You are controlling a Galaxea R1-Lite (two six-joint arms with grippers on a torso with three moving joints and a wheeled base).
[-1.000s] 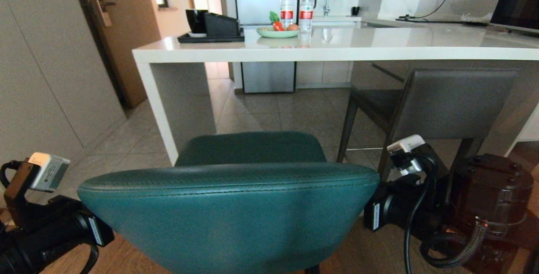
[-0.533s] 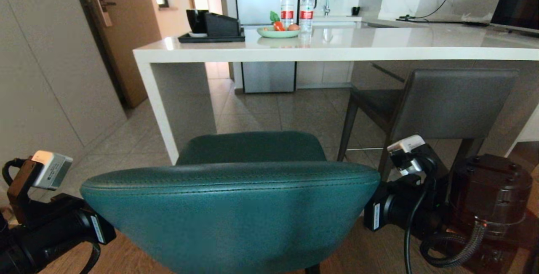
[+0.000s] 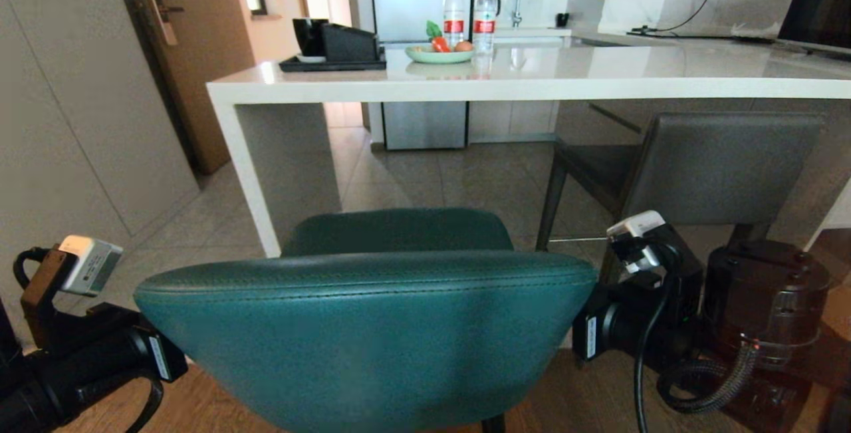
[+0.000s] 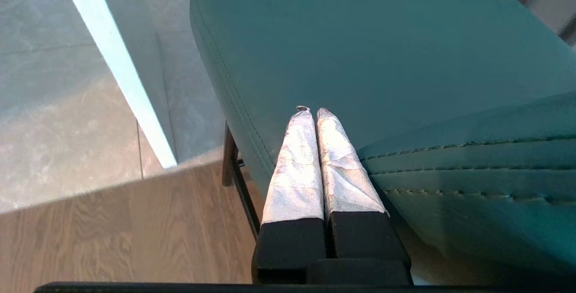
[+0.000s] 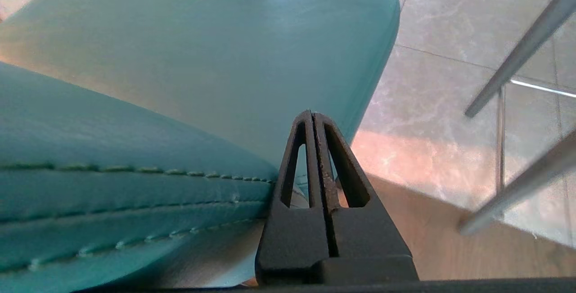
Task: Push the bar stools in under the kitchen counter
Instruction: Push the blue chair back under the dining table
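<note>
I see the teal stool (image 3: 365,326) upright, short of the white counter (image 3: 532,84); the dark-grey stool (image 3: 698,167) sits partly beneath its edge.

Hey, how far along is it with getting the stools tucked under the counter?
Looks done: the boxy dark-grey leather stool sits partly beneath the glossy white stone counter. In hand: the curved teal leather stool stands short of the counter, with the left gripper and right gripper shut at either side of its back. Left: pushing it under.
</note>
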